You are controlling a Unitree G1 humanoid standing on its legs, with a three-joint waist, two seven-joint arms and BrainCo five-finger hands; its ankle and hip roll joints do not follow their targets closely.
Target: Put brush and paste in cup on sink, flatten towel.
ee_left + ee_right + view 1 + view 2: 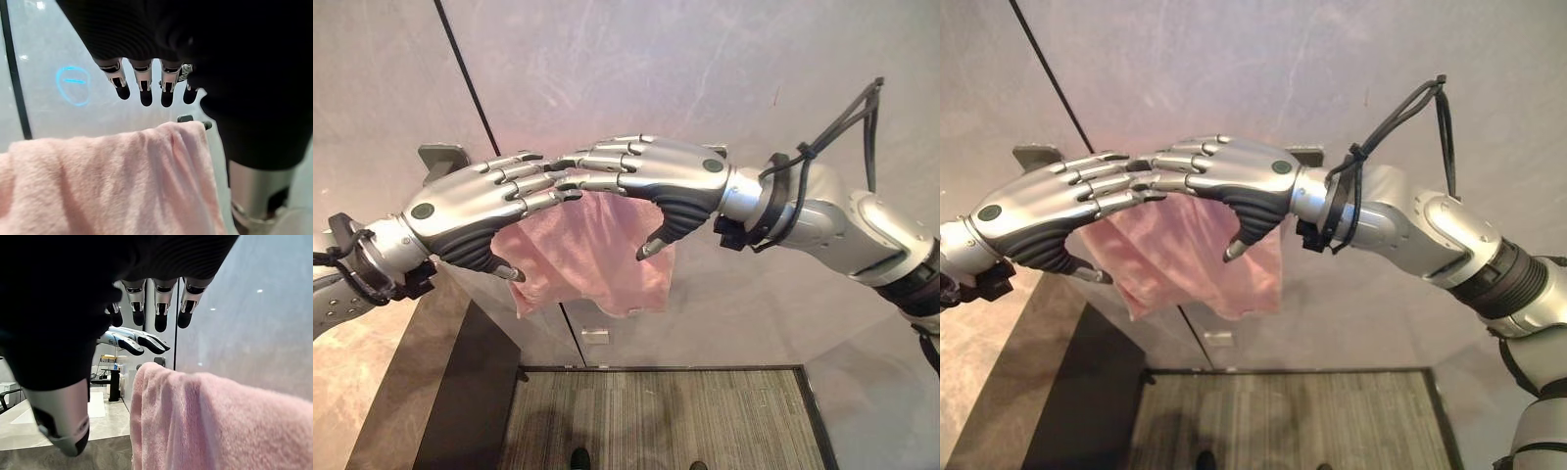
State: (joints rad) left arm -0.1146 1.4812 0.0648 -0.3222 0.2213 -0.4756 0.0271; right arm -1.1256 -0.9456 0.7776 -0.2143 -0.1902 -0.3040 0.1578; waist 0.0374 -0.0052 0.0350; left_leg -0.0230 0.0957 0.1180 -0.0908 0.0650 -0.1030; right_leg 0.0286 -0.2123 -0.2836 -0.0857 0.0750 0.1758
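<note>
A pink towel (597,259) hangs bunched over a wall rail, its lower edge uneven. My left hand (470,206) and right hand (666,176) are raised in front of the towel's top edge, both open, fingers straight, with their fingertips meeting at the middle. Neither hand grips the cloth. In the left wrist view the towel (107,181) lies draped just below my left fingers (144,83), next to the rail's end (188,118). The right wrist view has the towel (210,421) under my right fingers (156,308), with the left hand's fingertips (137,342) beyond.
The rail's brackets (443,157) (1307,154) stick out from the grey marble wall. A dark counter edge (460,401) runs along the lower left, beside a striped grey floor mat (656,421). A small wall plate (595,336) sits below the towel.
</note>
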